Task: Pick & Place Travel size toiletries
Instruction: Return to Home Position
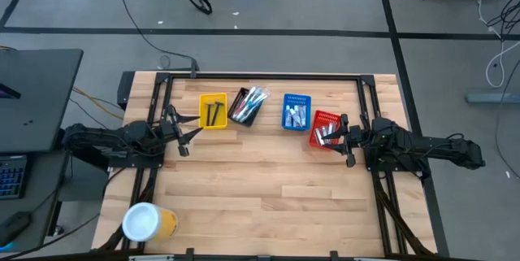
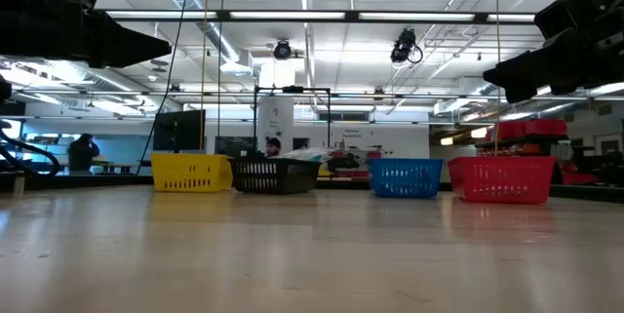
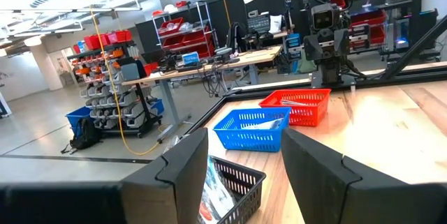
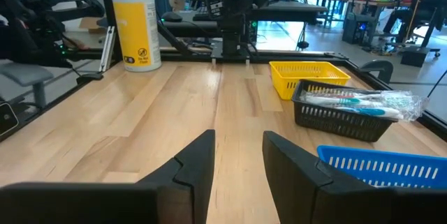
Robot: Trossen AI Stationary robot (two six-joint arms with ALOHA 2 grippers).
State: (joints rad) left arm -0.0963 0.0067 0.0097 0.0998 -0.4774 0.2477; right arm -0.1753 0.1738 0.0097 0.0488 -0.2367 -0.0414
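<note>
I had the left gripper (image 1: 188, 135) at the table's 9 o'clock edge. Its two dark, angular fingers were spread apart with nothing between them, and its wrist view showed only bare gap. The right gripper (image 1: 345, 139) sat opposite at 3 o'clock, likewise released and empty, with its fingertips just beside the red basket (image 1: 325, 120).

From above, the four mesh baskets made a loose row toward 12 o'clock. The yellow basket (image 1: 203, 110) at about 11 held the dark razors (image 1: 214, 115). Next to it stood the black basket (image 1: 241, 116), tilted off square, with blue-white toothbrushes (image 1: 252, 100) in clear crinkly wrap, their ends sticking out past its rim. The blue basket (image 1: 296, 98) at about 1 carried small white tubes (image 1: 296, 116). The red basket held silvery pieces (image 1: 327, 136), though I could not make out their shape. All the toiletries I could see lay inside baskets.

The table (image 1: 268, 188) was pale wood in long planks, smooth with a faint sheen, framed by black rails. A yellow-and-white wipes canister with a round white lid stood at the 7 o'clock corner.

Beyond it I saw grey floor (image 1: 284, 1) crossed by dark lines and loose cables. There were workshop shelves with red bins, strip lights overhead, and a person (image 2: 83, 150) far off.
</note>
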